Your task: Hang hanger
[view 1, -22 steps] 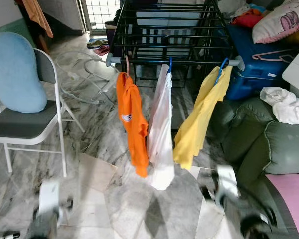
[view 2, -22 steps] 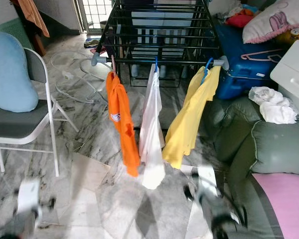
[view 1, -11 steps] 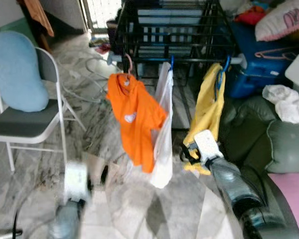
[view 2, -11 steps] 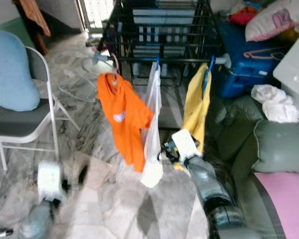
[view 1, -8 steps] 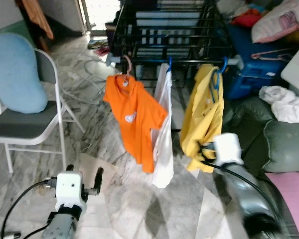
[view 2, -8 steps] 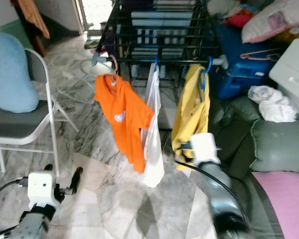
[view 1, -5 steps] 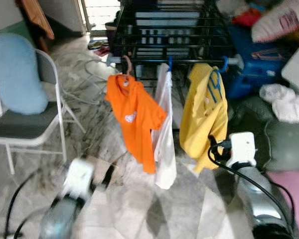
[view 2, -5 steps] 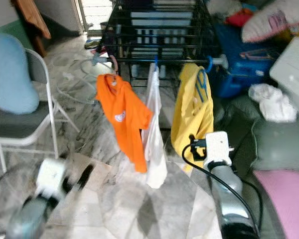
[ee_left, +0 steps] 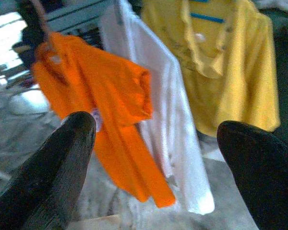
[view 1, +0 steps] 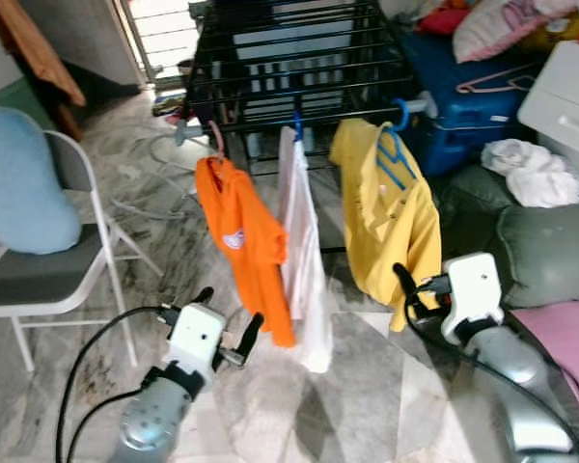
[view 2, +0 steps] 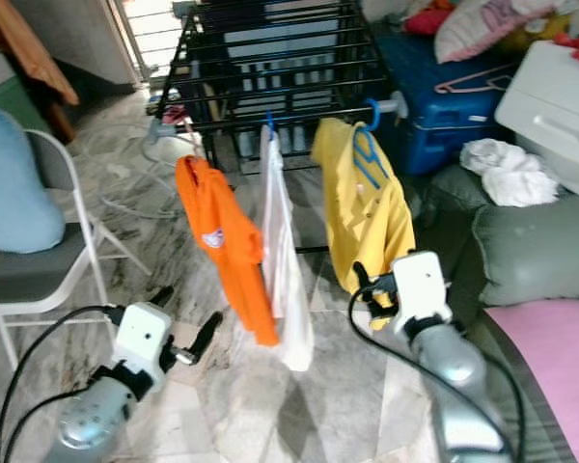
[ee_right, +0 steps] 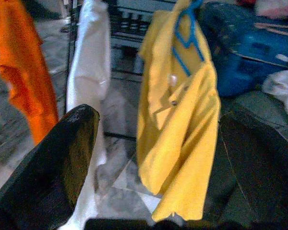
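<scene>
Three garments hang on the front rail of a black drying rack (view 1: pixel 289 58): an orange shirt (view 1: pixel 241 241) on a pink hanger (view 1: pixel 215 140), a white garment (view 1: pixel 304 251), and a yellow shirt (view 1: pixel 391 212) on a blue hanger (view 1: pixel 394 154). My left gripper (view 1: pixel 229 316) is open, low in front of the orange shirt and apart from it. My right gripper (view 1: pixel 410 299) sits in front of the yellow shirt's lower part, also open. Between both wrists' spread fingers (ee_right: pixel 53 167) there is nothing but the hanging clothes beyond.
A folding chair with a blue cushion (view 1: pixel 19 193) stands to the left. A green sofa (view 1: pixel 540 251) with a white cloth (view 1: pixel 536 174) is on the right. Behind it are a blue suitcase (view 1: pixel 463 96) and a white cabinet (view 1: pixel 569 96). Cables lie on the marble floor.
The view has shifted. Both arms have risen from low in the picture. The yellow shirt has turned from edge-on to facing me, and the right gripper now sits in front of its lower part.
</scene>
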You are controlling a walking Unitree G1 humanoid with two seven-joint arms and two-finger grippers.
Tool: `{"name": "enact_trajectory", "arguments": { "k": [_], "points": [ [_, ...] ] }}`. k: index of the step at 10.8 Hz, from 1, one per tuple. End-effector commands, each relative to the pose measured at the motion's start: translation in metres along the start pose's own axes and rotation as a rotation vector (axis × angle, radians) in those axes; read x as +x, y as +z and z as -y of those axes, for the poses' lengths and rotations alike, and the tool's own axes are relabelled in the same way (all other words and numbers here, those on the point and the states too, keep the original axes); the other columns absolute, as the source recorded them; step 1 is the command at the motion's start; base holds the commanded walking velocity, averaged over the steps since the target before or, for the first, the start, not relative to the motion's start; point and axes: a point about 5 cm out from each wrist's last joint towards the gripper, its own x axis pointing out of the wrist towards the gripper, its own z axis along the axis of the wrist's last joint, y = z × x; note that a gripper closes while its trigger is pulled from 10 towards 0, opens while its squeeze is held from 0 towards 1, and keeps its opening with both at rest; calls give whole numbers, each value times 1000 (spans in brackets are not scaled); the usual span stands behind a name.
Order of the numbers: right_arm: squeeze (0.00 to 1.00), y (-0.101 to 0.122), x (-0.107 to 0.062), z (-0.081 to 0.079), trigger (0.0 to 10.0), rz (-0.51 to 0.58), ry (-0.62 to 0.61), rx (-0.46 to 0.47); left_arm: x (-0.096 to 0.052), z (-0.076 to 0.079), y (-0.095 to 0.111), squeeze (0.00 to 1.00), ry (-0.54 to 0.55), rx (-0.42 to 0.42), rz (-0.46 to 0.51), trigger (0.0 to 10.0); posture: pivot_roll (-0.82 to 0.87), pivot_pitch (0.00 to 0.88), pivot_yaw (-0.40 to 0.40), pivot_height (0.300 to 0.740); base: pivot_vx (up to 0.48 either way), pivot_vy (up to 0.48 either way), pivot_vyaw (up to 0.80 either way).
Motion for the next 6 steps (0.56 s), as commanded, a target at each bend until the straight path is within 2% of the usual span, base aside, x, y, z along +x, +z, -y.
{"name": "enact_trajectory", "arguments": {
  "k": [1,3,4,6],
  "points": [
    [0,7,-4,0,10000,36,-51,2,-6,-12,-2,0,107,7,-10,10000,-119,0,82,740,0,0,0],
    [0,5,-9,2,10000,6,-133,50,-17,-31,-6,0,265,-20,-24,10000,-92,0,51,740,0,0,0],
    [0,5,-3,0,10000,-6,-111,49,-25,-27,-11,0,295,-82,-60,10000,-62,0,16,740,0,0,0],
    [0,11,7,1,10000,5,-99,43,-35,-19,-3,0,169,-14,-62,10000,-19,0,-19,740,0,0,0]
  ]
}}
